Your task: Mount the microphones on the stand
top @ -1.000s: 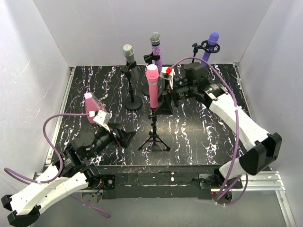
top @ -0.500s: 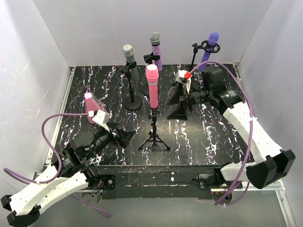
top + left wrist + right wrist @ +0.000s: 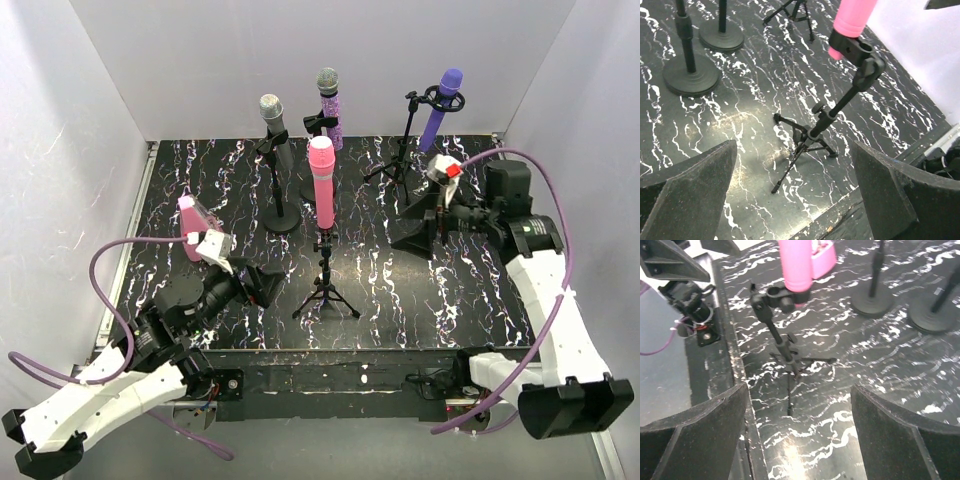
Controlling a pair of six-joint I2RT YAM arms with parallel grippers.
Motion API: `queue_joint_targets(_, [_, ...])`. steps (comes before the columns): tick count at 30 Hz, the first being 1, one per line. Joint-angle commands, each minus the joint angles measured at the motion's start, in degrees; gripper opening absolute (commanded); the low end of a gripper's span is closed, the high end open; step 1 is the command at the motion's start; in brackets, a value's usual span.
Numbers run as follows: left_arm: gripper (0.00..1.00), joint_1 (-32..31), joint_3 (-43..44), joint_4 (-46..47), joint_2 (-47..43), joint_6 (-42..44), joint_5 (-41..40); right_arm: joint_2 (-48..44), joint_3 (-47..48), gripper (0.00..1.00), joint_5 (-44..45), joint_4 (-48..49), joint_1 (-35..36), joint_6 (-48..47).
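Note:
Each of the microphones stands in a stand. The pink microphone [image 3: 321, 183] sits in the clip of the small tripod stand [image 3: 325, 292] in the middle. Behind it are the silver-grey one [image 3: 273, 120] and the glittery one [image 3: 329, 106] on round-base stands, with the purple one [image 3: 441, 104] at the back right. My left gripper [image 3: 262, 286] is open, just left of the tripod. My right gripper [image 3: 423, 228] is open and empty, well right of the pink microphone. Both wrist views show the pink microphone [image 3: 853, 14] [image 3: 795, 264] in its clip, beyond the open fingers.
A pink wedge-shaped object [image 3: 190, 226] lies at the left, beside my left wrist. Two round stand bases [image 3: 871, 302] [image 3: 933, 318] stand at the back. White walls close in the black marbled table [image 3: 450, 290] on three sides. A metal rail runs along the near edge.
My right arm has drawn back from beside the pink microphone to the right side of the table, its jaws a little wider. The left arm has barely shifted.

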Motion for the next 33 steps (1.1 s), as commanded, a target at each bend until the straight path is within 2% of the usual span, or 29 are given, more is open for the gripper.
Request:
queue_joint_targets(1, [0.98, 0.15, -1.14, -1.10, 2.36, -2.73, -6.43, -5.31, -3.52, 0.90, 0.81, -1.20, -6.85, -2.66])
queue_joint_targets(3, [0.98, 0.68, -2.37, -0.49, 3.94, -3.96, -9.51, -7.86, -6.15, 0.90, 2.04, 0.63, -10.63, -0.13])
queue_joint_targets(4, [0.98, 1.46, -2.73, -0.31, 4.91, -4.93, -10.13, -9.18, -7.99, 0.90, 3.00, 2.30, -14.92, 1.54])
queue_joint_targets(7, [0.98, 9.17, -2.73, -0.49, 6.93, -6.87, -6.99, -12.70, -13.09, 0.91, 7.82, 5.13, -22.50, 4.63])
queue_joint_targets(10, [0.98, 23.30, -2.38, 0.30, 9.04, -7.14, 4.24, -15.78, -17.49, 0.95, 14.77, 6.70, -25.50, 6.29])
queue_joint_targets(11, [0.98, 27.88, -2.03, 0.48, 10.61, -6.70, 9.24, -16.83, -18.72, 0.98, 17.58, 7.76, -25.94, 7.00])
queue_joint_targets(13, [0.98, 36.85, 0.33, -1.18, 15.70, -5.21, 17.94, -18.76, -20.92, 0.98, 25.13, 10.21, -26.64, 11.46])
queue_joint_targets(15, [0.98, 41.53, 3.84, -4.60, 20.89, -3.02, 20.36, -20.00, -21.98, 0.98, 30.06, 11.36, -27.79, 15.42])
queue_joint_targets(17, [0.98, 42.34, 7.01, -7.07, 21.44, 0.06, 19.32, -21.05, -22.77, 0.98, 33.58, 12.33, -28.93, 19.12])
queue_joint_targets(20, [0.98, 42.34, 9.65, -8.22, 17.50, 2.70, 17.38, -22.81, -23.39, 0.98, 39.03, 14.09, -29.46, 27.11])
queue_joint_targets(24, [0.98, 42.43, 12.38, -11.90, 13.54, 3.85, 16.32, -22.99, -20.86, 0.98, 44.49, 12.35, -29.46, 30.56])
queue_joint_targets(29, [0.98, 42.34, 12.83, -13.14, 10.72, 2.63, 16.41, -22.55, -16.02, 0.98, 42.75, 8.83, -29.37, 30.82])
queue_joint_targets(33, [0.98, 42.34, 13.00, -12.79, 10.45, 3.06, 16.58, -22.20, -15.48, 0.98, 37.92, 8.47, -29.64, 29.78])
